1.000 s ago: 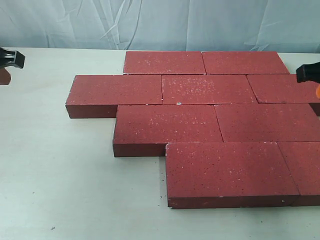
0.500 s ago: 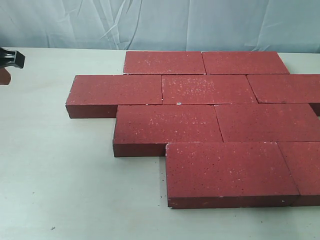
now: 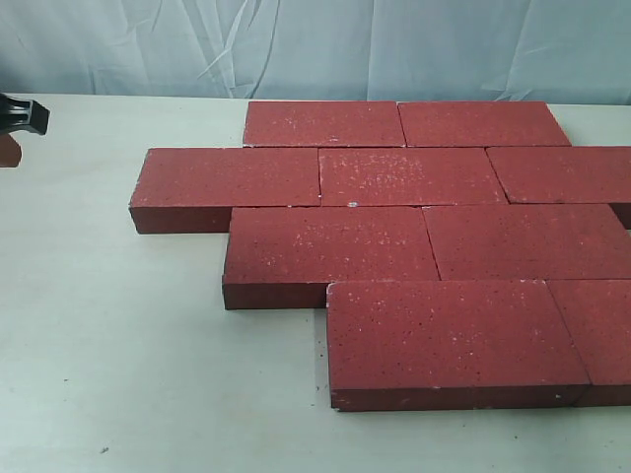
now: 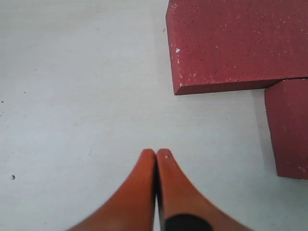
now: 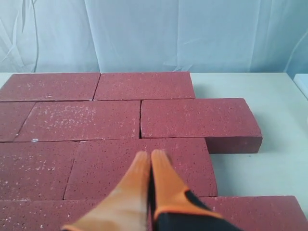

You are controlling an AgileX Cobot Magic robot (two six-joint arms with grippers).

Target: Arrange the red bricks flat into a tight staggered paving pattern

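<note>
Nine red bricks lie flat in four staggered rows on the pale surface.
Rows abut closely, offset stepwise. Wrinkled pale-blue cloth backs the surface. Left fingers: pressed together, empty, over bare surface near a brick corner. Right fingers: pressed together, empty, above the bricks.

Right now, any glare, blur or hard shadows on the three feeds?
Exterior view: even diffuse light, no glare, red bricks sharp, only thin soft shadows on the table along their edges. Left wrist view: left gripper a bit soft near the lens, brick speckles crisp. Right wrist view: right gripper blurred at close range, bricks in focus, no glare.
</note>
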